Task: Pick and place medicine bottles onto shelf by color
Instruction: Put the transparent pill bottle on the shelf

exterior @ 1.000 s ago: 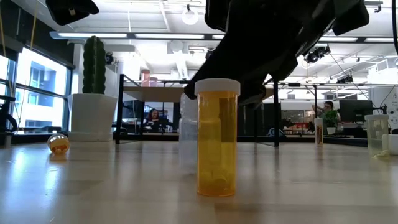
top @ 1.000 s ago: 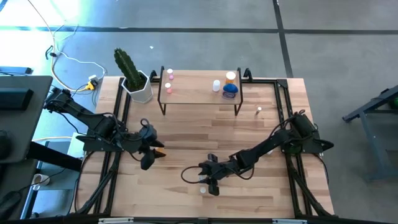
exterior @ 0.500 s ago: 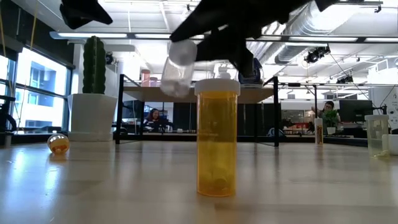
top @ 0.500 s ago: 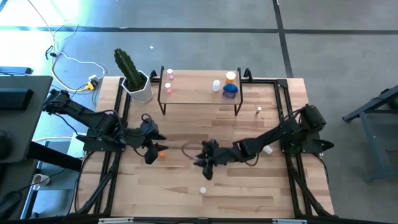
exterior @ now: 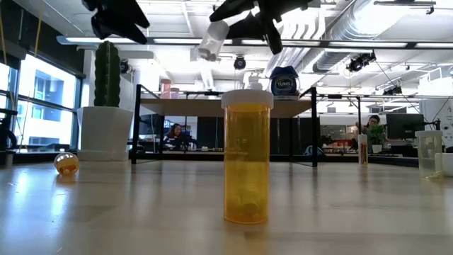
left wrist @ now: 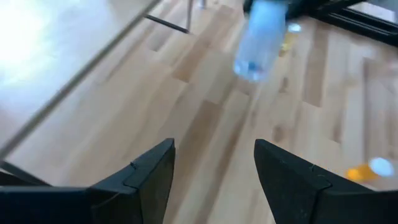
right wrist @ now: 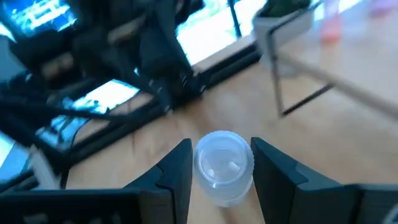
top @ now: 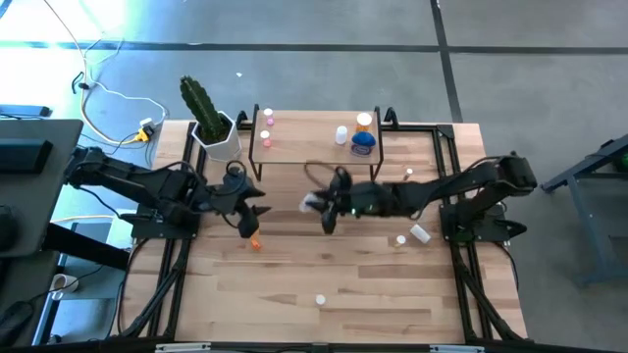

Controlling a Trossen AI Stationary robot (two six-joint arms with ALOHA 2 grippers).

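The right gripper, at the high view's centre just below the shelf, has its fingers clamped on a clear bottle held above the bench. The left gripper, centre-left, hangs with fingers spread and empty. In the low view, a blue bottle on the shelf reads "TUMS". An orange bottle stands at the low view's centre, label unreadable.

The left wrist view is smeared: the clear bottle is a pale streak and the shelf a blurred edge. In the low view the left gripper is cropped by the top edge. The far bottles on the shelf in the high view are too small to read.
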